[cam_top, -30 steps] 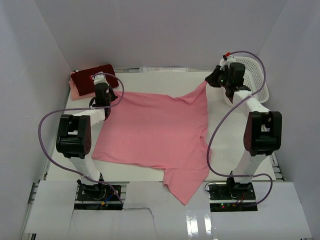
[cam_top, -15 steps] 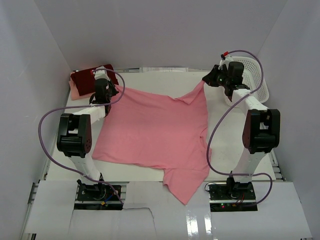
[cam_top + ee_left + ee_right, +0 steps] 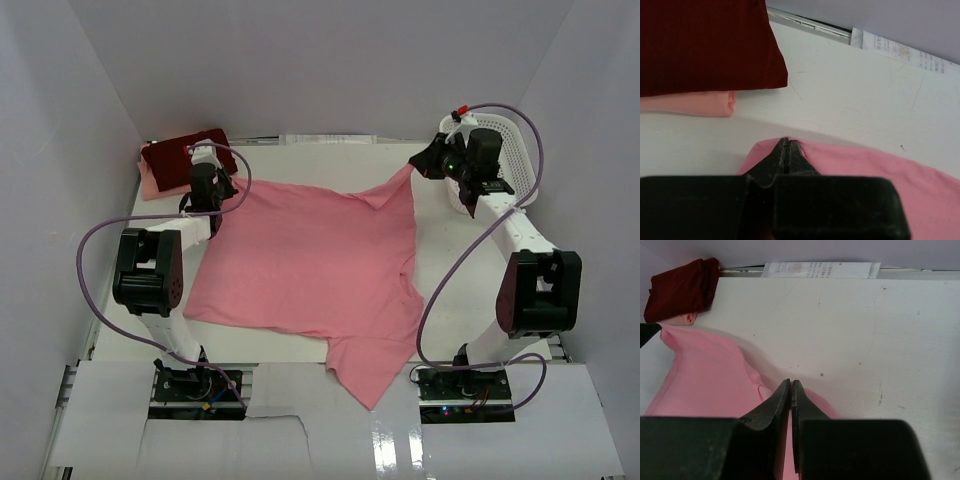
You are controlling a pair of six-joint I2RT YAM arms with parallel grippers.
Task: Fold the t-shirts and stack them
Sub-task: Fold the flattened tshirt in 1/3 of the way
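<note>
A salmon-pink t-shirt [image 3: 310,270] lies spread flat on the white table, one sleeve hanging over the near edge. My left gripper [image 3: 230,186] is shut on its far-left corner, my right gripper [image 3: 416,166] on its far-right corner, which is lifted a little. In the left wrist view the gripper [image 3: 785,142] pinches pink cloth [image 3: 880,170]. The right wrist view shows that gripper [image 3: 790,384] shut, with the pink shirt [image 3: 705,375] under it. A folded dark maroon t-shirt [image 3: 180,155] lies on a folded pale peach one [image 3: 148,186] at the far left corner.
A white mesh basket [image 3: 515,150] stands at the far right, just behind my right wrist. A printed paper strip [image 3: 820,270] lies along the back wall. White walls close in the table on three sides.
The right arm's elbow has swung outward to the right and nearer. Both grippers still hold the shirt's far corners, which have barely shifted.
</note>
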